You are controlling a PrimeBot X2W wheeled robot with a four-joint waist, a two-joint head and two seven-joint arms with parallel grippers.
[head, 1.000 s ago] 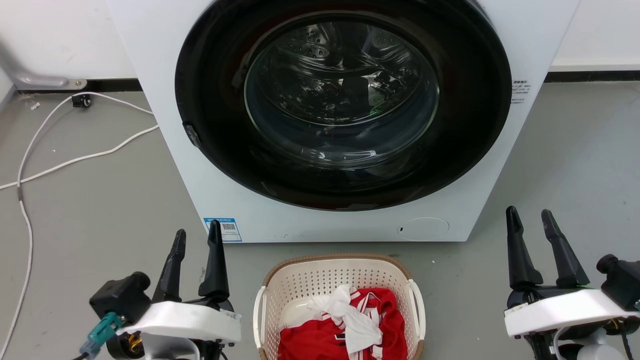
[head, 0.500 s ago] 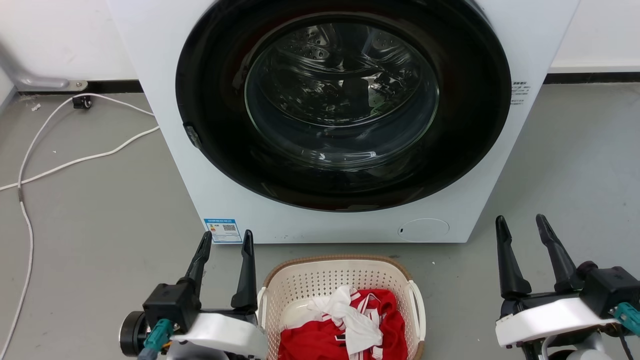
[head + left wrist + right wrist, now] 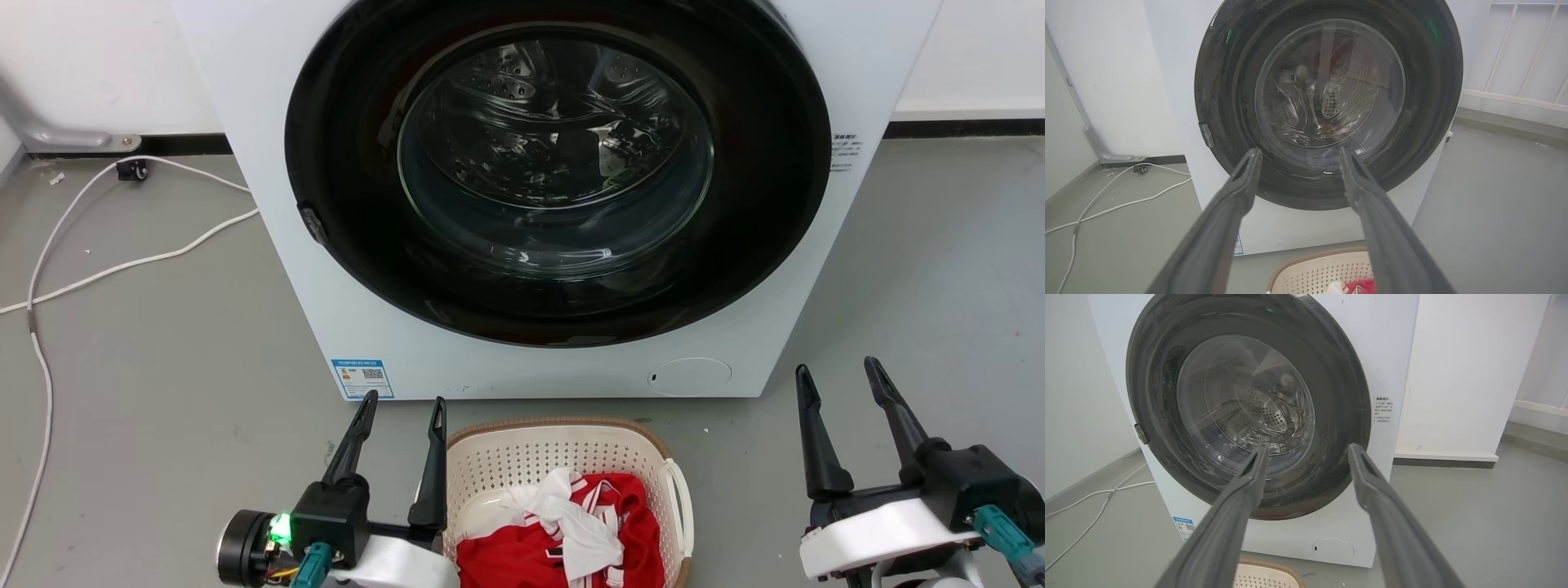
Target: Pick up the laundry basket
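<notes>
The laundry basket, cream perforated plastic with a brown rim, stands on the floor in front of the washing machine with red and white clothes in it. My left gripper is open, and its right finger lies over the basket's left rim. My right gripper is open over bare floor, well right of the basket's white right handle. The left wrist view has the basket's far rim at the bottom, between the open left gripper. In the right wrist view the rim peeks below the open right gripper.
The white washing machine with its shut round dark door stands right behind the basket. White cables trail over the grey floor at the left. A white wall rises behind, at the right.
My left gripper has swung rightward from the open floor to the basket's left rim. My right gripper has drifted a little left and down. The basket has stayed put.
</notes>
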